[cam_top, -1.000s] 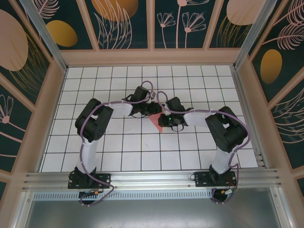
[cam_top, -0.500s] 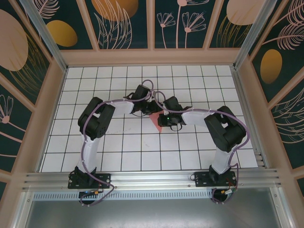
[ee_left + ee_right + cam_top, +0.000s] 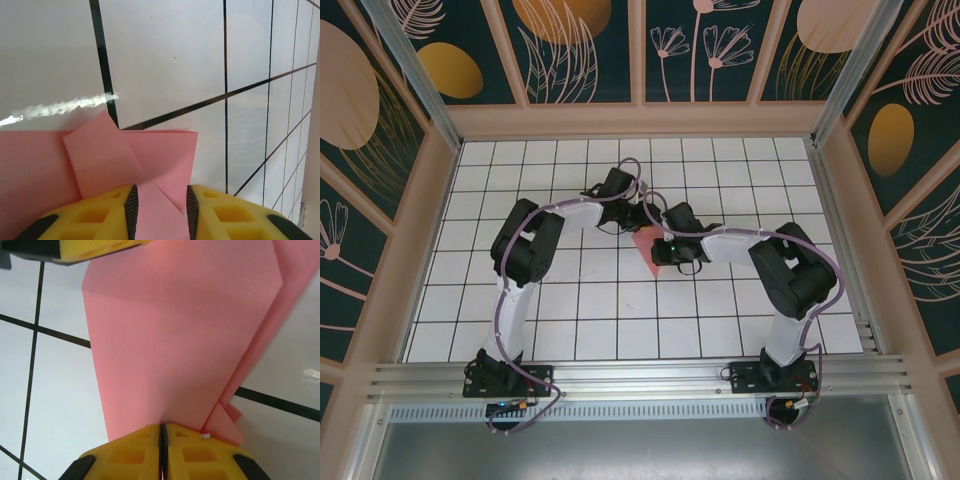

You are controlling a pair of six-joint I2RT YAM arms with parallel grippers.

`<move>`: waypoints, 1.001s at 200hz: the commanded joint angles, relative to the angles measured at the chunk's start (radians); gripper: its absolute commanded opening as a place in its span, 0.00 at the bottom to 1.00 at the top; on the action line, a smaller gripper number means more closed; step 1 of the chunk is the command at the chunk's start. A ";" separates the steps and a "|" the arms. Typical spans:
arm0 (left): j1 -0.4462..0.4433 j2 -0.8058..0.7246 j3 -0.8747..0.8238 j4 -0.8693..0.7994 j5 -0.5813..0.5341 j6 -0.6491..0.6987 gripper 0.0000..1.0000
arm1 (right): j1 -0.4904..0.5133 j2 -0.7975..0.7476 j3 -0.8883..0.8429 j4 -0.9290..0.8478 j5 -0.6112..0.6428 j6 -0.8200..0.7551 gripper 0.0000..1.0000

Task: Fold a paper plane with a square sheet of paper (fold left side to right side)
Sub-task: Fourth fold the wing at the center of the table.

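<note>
The square sheet of paper (image 3: 643, 244) is a folded salmon-pink piece lying on the white grid table (image 3: 620, 310) between the two grippers. In the left wrist view the paper (image 3: 165, 160) shows overlapping flaps and a straight far edge. My left gripper (image 3: 160, 215) is open, and pink paper lies flat in the gap between its pads. My right gripper (image 3: 162, 432) is shut, its tips resting on the near end of the paper (image 3: 180, 340). A small folded corner sticks out at its right. The left gripper (image 3: 642, 218) and right gripper (image 3: 658, 250) sit close together at the table's middle.
Wooden walls with dark floral panels (image 3: 640, 60) enclose the table on three sides. An aluminium rail (image 3: 640, 380) runs along the near edge by the arm bases. A yellow finger of the left gripper (image 3: 75, 250) shows at the far end of the paper in the right wrist view.
The left arm has shifted its gripper slightly toward the far side, over the paper's far end. The right gripper has stayed shut on the same spot, and the paper looks flatter.
</note>
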 commanded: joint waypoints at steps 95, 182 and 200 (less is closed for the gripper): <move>0.131 0.150 0.249 -0.085 -0.128 0.111 0.38 | 0.013 0.075 -0.113 -0.229 0.048 -0.018 0.13; 0.199 -0.289 -0.065 -0.030 -0.145 0.131 0.43 | -0.021 -0.244 -0.081 -0.064 -0.032 -0.033 0.30; 0.195 -0.389 -0.233 0.078 -0.098 0.070 0.43 | -0.068 -0.331 -0.121 -0.027 -0.065 -0.022 0.39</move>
